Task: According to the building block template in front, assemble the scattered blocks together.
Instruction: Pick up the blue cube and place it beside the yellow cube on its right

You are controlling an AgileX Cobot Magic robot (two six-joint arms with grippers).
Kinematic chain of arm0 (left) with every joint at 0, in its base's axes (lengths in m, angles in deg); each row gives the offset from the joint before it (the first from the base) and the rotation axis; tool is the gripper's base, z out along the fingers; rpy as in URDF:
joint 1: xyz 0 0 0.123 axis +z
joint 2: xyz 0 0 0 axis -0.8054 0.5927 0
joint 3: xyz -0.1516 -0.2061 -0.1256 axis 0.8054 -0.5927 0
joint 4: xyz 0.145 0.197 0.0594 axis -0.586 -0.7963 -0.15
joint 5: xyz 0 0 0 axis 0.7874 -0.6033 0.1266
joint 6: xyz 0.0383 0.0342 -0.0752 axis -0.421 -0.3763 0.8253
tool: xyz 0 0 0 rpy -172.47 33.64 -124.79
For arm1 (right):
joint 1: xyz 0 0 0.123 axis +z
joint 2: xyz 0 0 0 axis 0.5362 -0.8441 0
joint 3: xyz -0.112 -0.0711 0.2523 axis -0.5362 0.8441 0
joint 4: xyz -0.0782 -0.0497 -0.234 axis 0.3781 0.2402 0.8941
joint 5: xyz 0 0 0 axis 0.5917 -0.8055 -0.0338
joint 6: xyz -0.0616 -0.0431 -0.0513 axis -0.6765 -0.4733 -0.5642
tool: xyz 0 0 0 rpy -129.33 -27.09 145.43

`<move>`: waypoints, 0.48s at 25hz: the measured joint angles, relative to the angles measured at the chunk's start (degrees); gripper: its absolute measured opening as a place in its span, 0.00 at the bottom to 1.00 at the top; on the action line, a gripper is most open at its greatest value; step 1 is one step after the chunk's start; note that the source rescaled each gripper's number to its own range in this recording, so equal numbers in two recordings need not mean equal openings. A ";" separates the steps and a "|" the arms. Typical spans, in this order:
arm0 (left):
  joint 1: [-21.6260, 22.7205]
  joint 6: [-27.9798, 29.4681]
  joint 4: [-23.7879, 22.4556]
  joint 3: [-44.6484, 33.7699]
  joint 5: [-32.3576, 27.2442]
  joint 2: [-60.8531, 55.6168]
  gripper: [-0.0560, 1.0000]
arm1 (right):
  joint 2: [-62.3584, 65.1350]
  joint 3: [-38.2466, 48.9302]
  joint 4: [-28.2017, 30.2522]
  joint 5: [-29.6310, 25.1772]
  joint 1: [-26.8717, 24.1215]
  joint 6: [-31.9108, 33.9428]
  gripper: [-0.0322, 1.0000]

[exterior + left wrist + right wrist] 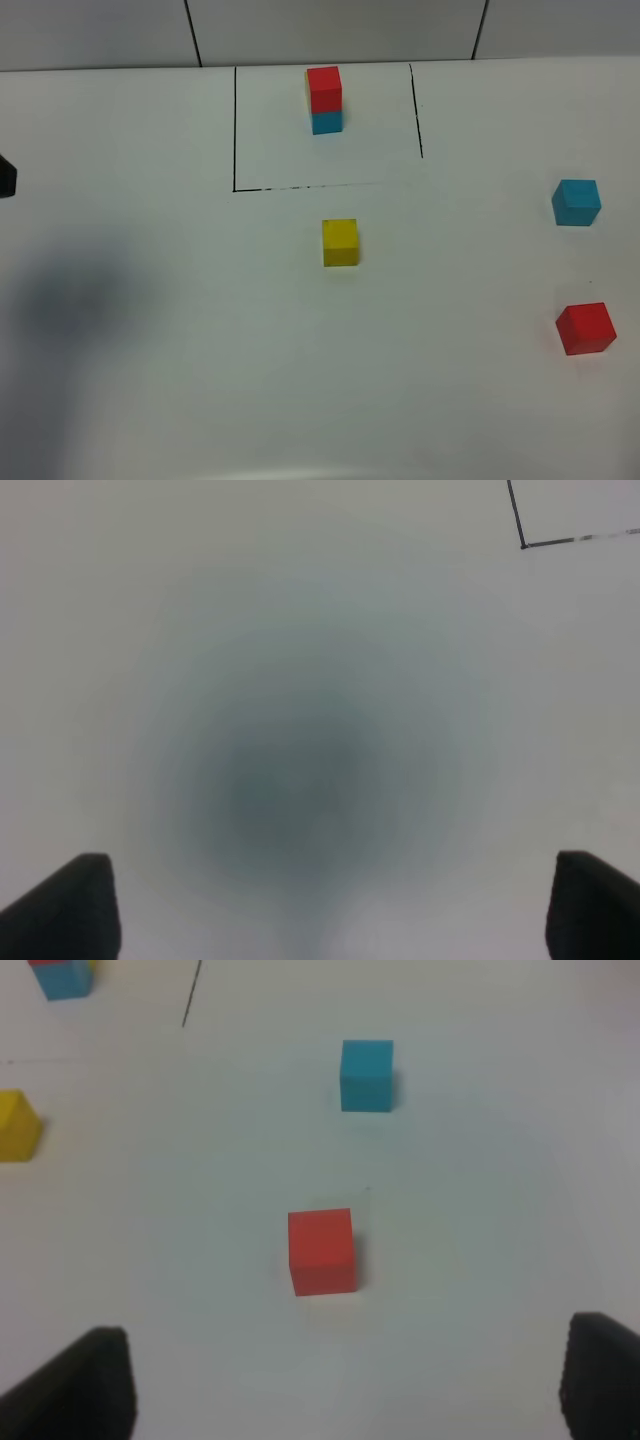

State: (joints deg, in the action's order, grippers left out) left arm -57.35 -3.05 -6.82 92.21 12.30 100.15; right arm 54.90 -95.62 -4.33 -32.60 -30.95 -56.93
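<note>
With left gripper [335, 885] and right gripper [350, 1360] spread and empty, the yellow cube [340, 242] at centre, blue cube [576, 202] at right and red cube [586, 328] lower right look light, stiff and matte, best pinched across opposite flat faces.

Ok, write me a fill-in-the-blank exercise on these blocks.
The template inside the black outline has a ____ cube on top. The central cube, nearest that outline, is ____. The far cube, beyond the loose red cube on the right, is ____. The right fingers stand apart, holding ____.
Missing words: red; yellow; blue; nothing.
</note>
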 joint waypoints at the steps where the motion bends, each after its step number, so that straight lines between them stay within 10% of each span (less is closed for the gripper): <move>1: 0.00 0.24 0.00 -1.49 0.20 -2.05 0.83 | 0.00 0.00 0.00 0.00 0.00 0.00 0.73; 12: -2.13 1.29 0.85 -16.08 0.90 -25.18 0.82 | 0.00 0.00 -0.30 0.00 0.00 0.00 0.73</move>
State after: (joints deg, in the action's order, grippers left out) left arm -59.48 -1.76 -5.97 76.13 13.20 74.97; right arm 54.90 -95.62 -4.63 -32.60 -30.95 -56.93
